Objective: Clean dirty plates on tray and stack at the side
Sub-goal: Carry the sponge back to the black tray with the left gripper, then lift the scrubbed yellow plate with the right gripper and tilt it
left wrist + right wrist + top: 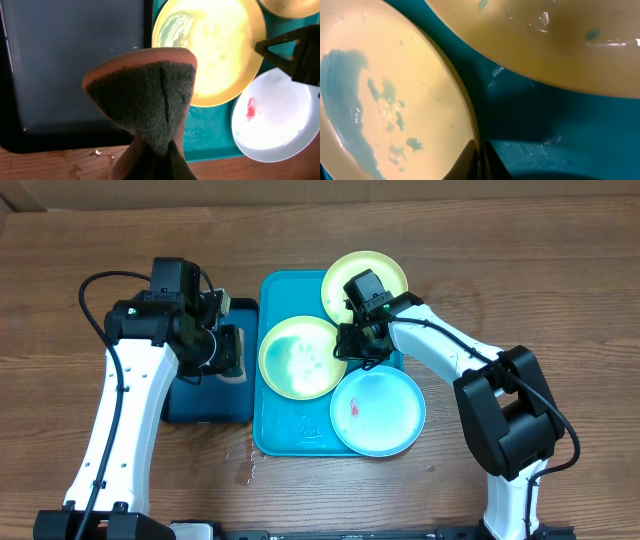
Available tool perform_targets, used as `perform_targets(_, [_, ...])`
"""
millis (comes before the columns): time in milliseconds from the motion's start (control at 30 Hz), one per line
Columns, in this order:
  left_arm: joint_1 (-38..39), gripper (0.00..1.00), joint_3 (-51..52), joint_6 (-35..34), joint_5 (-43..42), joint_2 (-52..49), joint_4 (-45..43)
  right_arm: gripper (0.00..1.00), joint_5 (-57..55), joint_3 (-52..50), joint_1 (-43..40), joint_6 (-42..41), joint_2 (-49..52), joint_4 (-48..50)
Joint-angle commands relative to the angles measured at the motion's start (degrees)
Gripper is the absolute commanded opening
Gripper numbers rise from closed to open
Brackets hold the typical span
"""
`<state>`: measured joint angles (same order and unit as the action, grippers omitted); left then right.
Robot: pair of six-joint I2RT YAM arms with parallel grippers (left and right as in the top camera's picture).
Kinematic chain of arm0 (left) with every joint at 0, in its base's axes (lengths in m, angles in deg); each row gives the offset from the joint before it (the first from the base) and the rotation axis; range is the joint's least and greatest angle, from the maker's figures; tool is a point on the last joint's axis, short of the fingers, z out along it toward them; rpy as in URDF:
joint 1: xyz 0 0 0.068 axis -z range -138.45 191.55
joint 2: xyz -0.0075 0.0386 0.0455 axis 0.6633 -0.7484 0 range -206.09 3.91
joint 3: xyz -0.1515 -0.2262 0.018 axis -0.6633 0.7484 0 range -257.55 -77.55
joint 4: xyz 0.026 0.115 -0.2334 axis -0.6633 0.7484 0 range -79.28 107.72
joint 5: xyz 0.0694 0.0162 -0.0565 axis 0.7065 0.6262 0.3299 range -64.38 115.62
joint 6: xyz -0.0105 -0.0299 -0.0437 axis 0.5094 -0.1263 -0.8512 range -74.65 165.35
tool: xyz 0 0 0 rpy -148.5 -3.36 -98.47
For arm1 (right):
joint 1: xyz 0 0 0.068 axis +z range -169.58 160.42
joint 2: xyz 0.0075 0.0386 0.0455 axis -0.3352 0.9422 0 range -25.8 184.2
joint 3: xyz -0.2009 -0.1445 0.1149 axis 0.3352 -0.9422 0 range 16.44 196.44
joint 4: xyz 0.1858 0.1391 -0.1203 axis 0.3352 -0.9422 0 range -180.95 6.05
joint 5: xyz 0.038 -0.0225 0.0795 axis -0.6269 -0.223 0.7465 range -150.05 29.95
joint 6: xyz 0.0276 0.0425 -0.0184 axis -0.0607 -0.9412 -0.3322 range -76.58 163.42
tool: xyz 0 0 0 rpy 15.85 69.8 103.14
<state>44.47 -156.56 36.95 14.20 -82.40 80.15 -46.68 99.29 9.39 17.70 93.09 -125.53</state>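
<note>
On the turquoise tray (300,438) lie three plates. The middle lime-green plate (297,357) is wet, and my right gripper (351,346) is shut on its right rim; in the right wrist view that rim (470,125) runs between the fingertips (479,162). A second green plate (365,278) leans over the tray's far right corner. The light-blue plate (378,412) at the near right carries a red smear (251,107). My left gripper (228,352) hovers over the dark tray, shut on a folded sponge (145,95).
A smaller dark-blue tray (205,395) with a black rim lies just left of the turquoise one. Water drops (245,470) spot the wooden table near the tray's front left corner. The right arm reaches in from the right across the tray's far side.
</note>
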Motion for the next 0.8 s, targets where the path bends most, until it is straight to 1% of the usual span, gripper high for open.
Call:
perform_targets(0, [0.6,0.04,0.4,0.7,1.3,1.4,0.4,0.04,0.5,-0.4,0.3,-1.7,0.4,0.3])
perform_targets(267, [0.6,0.04,0.4,-0.3,1.0,12.4,0.5,0.04,2.8,3.0,0.0,-1.8,-0.5,-2.5])
perform_targets(433, [0.6,0.04,0.4,-1.0,0.9,18.3,2.4,0.04,2.7,6.3,-0.6,-1.8,-2.7,-7.2])
perform_targets(600, [0.6,0.04,0.4,-1.0,3.7,21.2,2.7,0.04,2.7,9.6,-1.8,-1.8,-5.0,-12.9])
perform_targets(767, [0.6,0.04,0.4,-1.9,7.0,21.2,3.5,0.04,2.8,12.5,-2.4,-3.3,-7.2,-17.8])
